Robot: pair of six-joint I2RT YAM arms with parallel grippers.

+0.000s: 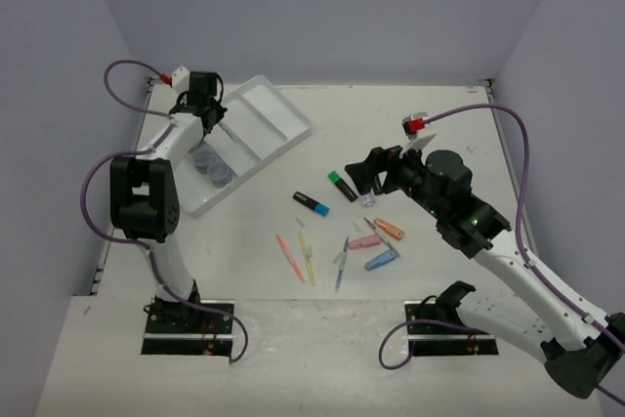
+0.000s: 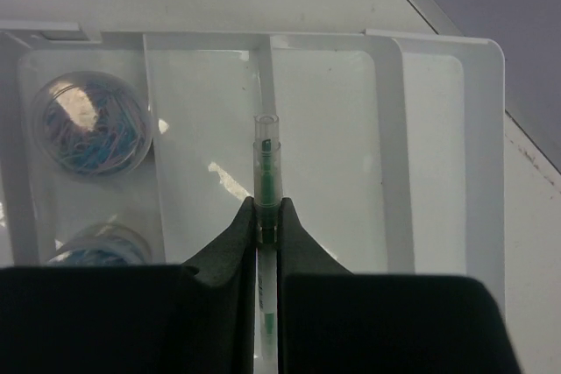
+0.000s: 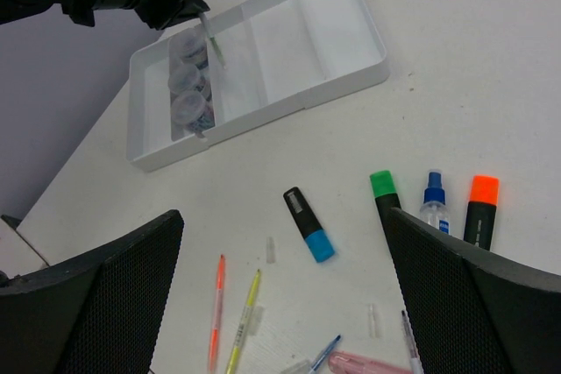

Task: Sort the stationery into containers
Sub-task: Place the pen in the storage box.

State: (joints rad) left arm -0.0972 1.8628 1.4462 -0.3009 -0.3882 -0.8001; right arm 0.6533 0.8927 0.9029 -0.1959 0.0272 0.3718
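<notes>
Stationery (image 1: pixel 364 241) mostly loose on table (image 1: pixel 244 280) between the arms: highlighters (image 1: pixel 311 203), thin pens (image 1: pixel 306 257), blue-capped bottle (image 3: pixel 434 203), pink, orange and blue oblong pieces. Left gripper (image 2: pixel 266 209) clenched on clear green pen (image 2: pixel 266 168), held above the middle of white tray (image 2: pixel 491 129); round jars (image 2: pixel 90 124) in the compartment alongside. Right gripper (image 3: pixel 282 234) released, jaws wide, hovering over highlighters and bottle, well apart from tray.

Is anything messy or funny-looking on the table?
Yes. Two tiny clear pieces, probably pen caps, lie loose on the table, off any pen. The white tray sits crooked too.
</notes>
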